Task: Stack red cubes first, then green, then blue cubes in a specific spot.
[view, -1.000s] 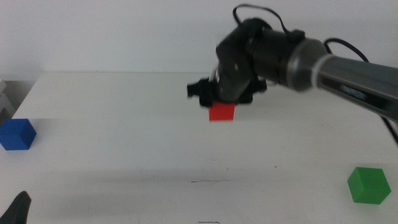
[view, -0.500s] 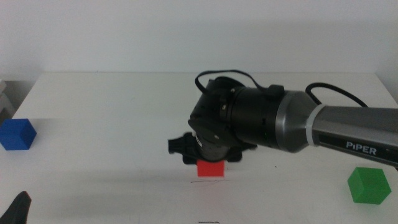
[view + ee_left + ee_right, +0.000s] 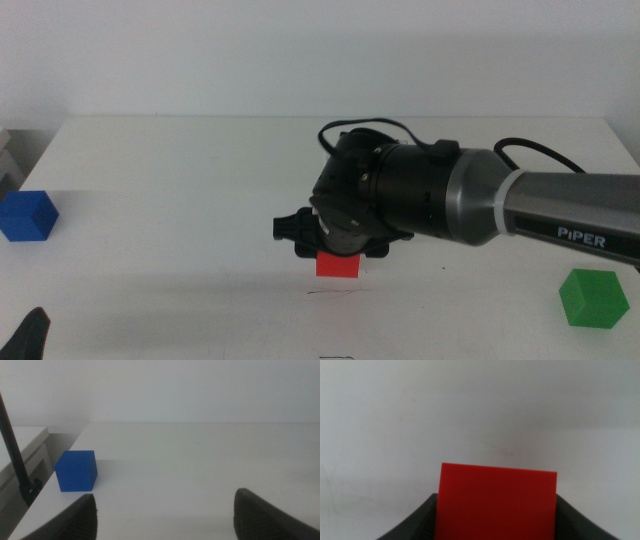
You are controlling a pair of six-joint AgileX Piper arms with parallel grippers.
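holding the red cube [image 3: 338,265] between its two dark jaws, the right hand [image 3: 336,262] hangs low over the front-middle of the worktop [image 3: 180,170]; the right wrist view shows the red cube [image 3: 495,501] pinched squarely, one jaw flat against each side and its lower face pointed at the bare white surface. whether the cube already touches the worktop cannot be told; it sits directly above a thin dark mark [image 3: 335,293] on the surface, which is probably the stacking spot. a square, centred pinch like this lets the cube go down flat as the base of the stack. the green cube [image 3: 593,297] rests near the front right corner, well apart from the mark, and the blue cube [image 3: 27,216] rests at the far left, close to the worktop's left edge [image 3: 70,452]; the left wrist view shows the blue cube [image 3: 76,471] just beside that edge, so an approach from the inner side looks safer than a push outward. the left hand [image 3: 162,510], jaws spread and pinching nothing, waits at the front left corner, only its tip [image 3: 30,335] showing in the middle view. open white surface lies all around the mark, leaving free room for release and a straight lift away, though the thick right arm [image 3: 470,195] spans the right half above the path toward the green cube.
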